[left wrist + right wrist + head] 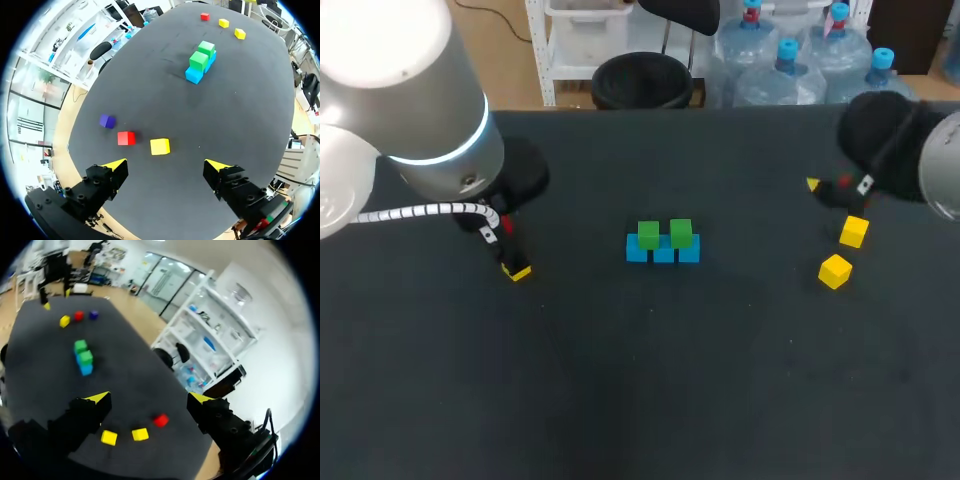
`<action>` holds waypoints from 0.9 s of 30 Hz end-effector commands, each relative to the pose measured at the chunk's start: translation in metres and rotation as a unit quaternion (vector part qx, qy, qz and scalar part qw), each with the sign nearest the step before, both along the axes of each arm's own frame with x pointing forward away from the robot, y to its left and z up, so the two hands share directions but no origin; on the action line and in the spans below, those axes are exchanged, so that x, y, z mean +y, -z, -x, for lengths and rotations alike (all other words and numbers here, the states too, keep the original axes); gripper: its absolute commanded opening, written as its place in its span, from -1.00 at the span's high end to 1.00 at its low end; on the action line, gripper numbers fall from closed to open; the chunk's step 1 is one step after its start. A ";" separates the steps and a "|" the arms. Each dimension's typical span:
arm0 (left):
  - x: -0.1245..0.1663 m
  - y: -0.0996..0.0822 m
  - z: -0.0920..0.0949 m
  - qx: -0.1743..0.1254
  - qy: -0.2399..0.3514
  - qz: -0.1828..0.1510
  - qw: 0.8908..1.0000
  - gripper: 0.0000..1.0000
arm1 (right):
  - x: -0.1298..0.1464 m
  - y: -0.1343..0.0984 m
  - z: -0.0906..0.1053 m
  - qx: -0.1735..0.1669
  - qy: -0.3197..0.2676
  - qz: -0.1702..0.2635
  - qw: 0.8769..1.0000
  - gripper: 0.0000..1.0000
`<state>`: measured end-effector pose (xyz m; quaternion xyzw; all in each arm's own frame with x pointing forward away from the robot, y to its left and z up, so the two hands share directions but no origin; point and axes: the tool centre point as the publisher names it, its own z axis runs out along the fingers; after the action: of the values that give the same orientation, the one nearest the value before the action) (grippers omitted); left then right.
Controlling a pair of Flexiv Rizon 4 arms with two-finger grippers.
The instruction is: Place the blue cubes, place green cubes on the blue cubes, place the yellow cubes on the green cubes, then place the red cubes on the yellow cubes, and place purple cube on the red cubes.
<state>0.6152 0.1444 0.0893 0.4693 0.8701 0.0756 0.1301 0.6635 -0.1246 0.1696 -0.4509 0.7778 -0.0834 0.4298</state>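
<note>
Bright even light, glare on left arm (382, 70), faint shadows on table (650, 400)

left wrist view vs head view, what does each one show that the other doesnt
Only the left wrist view shows the purple cube, a red cube and a yellow cube ahead of the open left gripper, plus a second red cube at the table's far side. Only the head view shows the left arm's grey body, which likely hides those near cubes. Both show the blue cubes with two green cubes on them, and two yellow cubes lying apart from that stack.
</note>
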 end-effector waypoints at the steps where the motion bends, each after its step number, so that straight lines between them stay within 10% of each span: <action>1: 0.001 -0.001 -0.001 0.002 0.001 0.000 1.000 -1.00 | 0.005 0.001 0.005 0.056 -0.026 0.124 0.990 -1.00; 16: 0.001 -0.001 -0.001 0.002 0.001 0.000 1.000 -1.00 | -0.003 0.042 0.006 0.126 -0.044 0.283 0.950 -1.00; 27: 0.001 -0.001 -0.001 0.002 0.001 0.000 1.000 -1.00 | -0.031 0.050 -0.010 0.158 0.005 0.133 0.979 -1.00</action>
<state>0.6152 0.1443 0.0894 0.4692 0.8702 0.0758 0.1299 0.6681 -0.1500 0.1183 -0.5111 0.8120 -0.1484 0.2397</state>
